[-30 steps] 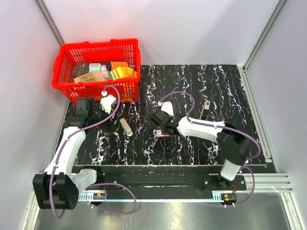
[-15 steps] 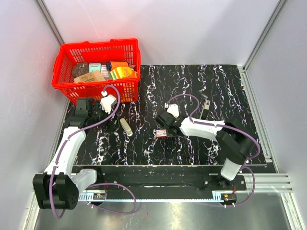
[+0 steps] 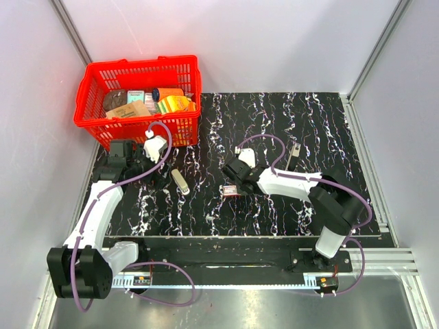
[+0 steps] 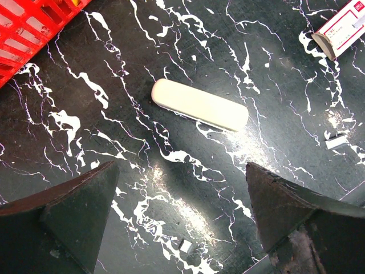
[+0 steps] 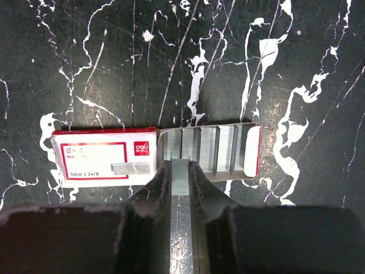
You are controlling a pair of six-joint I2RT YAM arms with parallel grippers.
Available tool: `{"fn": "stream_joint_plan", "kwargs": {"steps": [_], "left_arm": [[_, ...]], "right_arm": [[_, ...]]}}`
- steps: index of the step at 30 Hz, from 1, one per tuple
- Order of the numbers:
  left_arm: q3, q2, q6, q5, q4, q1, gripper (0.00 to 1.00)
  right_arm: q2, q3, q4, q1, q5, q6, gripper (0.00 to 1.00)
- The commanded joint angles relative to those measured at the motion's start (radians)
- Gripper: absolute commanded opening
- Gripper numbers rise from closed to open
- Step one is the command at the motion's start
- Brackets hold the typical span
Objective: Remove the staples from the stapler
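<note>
The stapler (image 3: 180,182) lies flat on the worktop (image 3: 329,123), a little left of the middle. It is a white oblong and nothing touches it. The left claw (image 4: 181,171) hangs above it with the jaws wide apart and holds nothing. In the left wrist view the stapler lies beyond the two fingers (image 4: 68,211), apart from both. A red basket (image 3: 140,96) with packets inside stands at the far left corner, near this claw.

The right claw (image 5: 180,164) is near the middle of the worktop, to the right of the stapler. Its jaws are pressed together on a strip (image 5: 181,194) of staples. The front end of the strip reaches the near edge of the tray (image 5: 211,149). The tray is pulled out to the right of the box (image 5: 102,160) and carries rows of staples side by side. The box is white and red and lies flat. I cannot tell if the strip touches the tray or only hangs just over it.

Two tiny pale bits (image 4: 335,141) lie on the worktop near the stapler. A small grey thing (image 3: 293,152) lies more to the right, well apart from the box; it is too small to say what it is.
</note>
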Motion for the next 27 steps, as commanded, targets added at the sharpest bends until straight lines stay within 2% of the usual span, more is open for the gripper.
{"fn": "stream_joint_plan", "kwargs": {"steps": [1, 6, 14, 27], "left_arm": [[0.039, 0.002, 0.001, 0.042, 0.015, 0.005, 0.99], [0.039, -0.001, 0.003, 0.041, 0.015, 0.004, 0.99], [0.036, -0.013, 0.006, 0.042, 0.014, 0.005, 0.99], [0.039, -0.01, 0.009, 0.048, 0.008, 0.005, 0.99]], "right_arm": [[-0.03, 0.015, 0.027, -0.005, 0.003, -0.003, 0.12], [-0.018, 0.014, 0.032, -0.01, 0.004, -0.001, 0.13], [-0.009, 0.02, 0.032, -0.018, -0.011, -0.006, 0.27], [-0.064, 0.014, 0.035, -0.018, -0.028, -0.01, 0.29]]}}
